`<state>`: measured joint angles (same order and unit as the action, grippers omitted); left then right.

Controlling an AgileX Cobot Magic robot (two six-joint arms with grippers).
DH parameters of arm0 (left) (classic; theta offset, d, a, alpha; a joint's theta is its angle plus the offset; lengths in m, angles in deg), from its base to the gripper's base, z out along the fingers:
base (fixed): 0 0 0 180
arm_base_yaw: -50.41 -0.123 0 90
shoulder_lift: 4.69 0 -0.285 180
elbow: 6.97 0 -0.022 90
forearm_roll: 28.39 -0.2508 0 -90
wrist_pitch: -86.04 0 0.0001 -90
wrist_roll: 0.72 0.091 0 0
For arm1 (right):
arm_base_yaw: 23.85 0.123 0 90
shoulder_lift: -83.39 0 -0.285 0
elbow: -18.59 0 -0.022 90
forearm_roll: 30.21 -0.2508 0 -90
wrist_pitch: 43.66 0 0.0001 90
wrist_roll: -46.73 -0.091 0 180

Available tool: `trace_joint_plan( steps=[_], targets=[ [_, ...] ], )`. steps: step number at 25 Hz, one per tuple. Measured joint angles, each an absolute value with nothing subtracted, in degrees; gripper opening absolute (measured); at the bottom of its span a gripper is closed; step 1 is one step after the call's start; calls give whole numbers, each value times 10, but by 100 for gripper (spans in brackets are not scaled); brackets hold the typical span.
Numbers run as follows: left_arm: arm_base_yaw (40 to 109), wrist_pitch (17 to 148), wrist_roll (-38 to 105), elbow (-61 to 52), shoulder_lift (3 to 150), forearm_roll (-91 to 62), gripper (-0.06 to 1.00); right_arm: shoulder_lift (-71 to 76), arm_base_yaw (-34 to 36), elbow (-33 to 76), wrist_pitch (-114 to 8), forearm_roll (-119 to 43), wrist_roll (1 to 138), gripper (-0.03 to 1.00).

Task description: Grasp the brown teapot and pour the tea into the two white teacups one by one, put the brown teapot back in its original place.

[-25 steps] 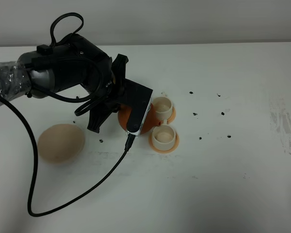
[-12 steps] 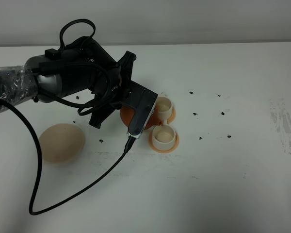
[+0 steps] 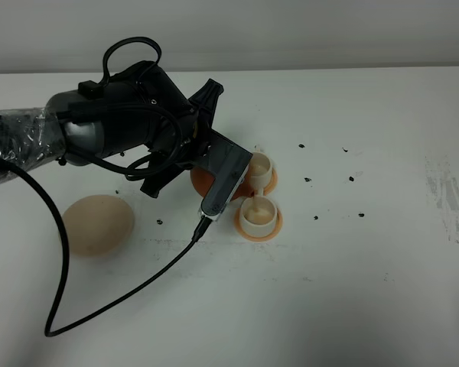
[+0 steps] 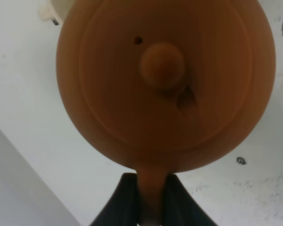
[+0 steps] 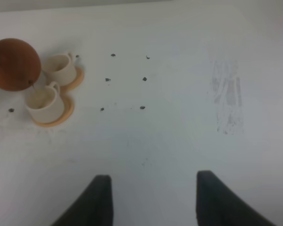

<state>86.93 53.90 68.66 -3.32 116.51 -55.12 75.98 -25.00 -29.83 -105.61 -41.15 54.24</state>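
My left gripper (image 3: 214, 182) is shut on the loop handle of the brown teapot (image 3: 201, 180) and holds it tilted just left of the two white teacups. In the left wrist view the teapot's lid and knob (image 4: 162, 63) fill the frame, with the gripper (image 4: 150, 179) clamped on the handle. In the right wrist view the teapot (image 5: 14, 63) hangs over the front teacup (image 5: 41, 101), and a thin dark line runs from it to that cup's rim. The front teacup (image 3: 258, 215) and back teacup (image 3: 258, 167) stand on orange coasters. The right gripper (image 5: 153, 197) is open and empty, far to the right.
The round beige saucer (image 3: 97, 224) lies bare at the left of the white table (image 3: 367, 290). A black cable (image 3: 115, 302) loops from the left arm across the table's front. Small dark specks (image 3: 333, 183) dot the table right of the cups.
The left wrist has rolled and shifted slightly right and up, tilting the teapot further toward the cups. The cups and the saucer have not moved.
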Motion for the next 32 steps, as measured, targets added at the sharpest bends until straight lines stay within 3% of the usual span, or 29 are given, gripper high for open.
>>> trace_joint_plan(
  steps=[32],
  targets=[
    [887,556,690,-33,1170,-619,13,760,-250,-298,-1056,-411,542,43]
  ],
)
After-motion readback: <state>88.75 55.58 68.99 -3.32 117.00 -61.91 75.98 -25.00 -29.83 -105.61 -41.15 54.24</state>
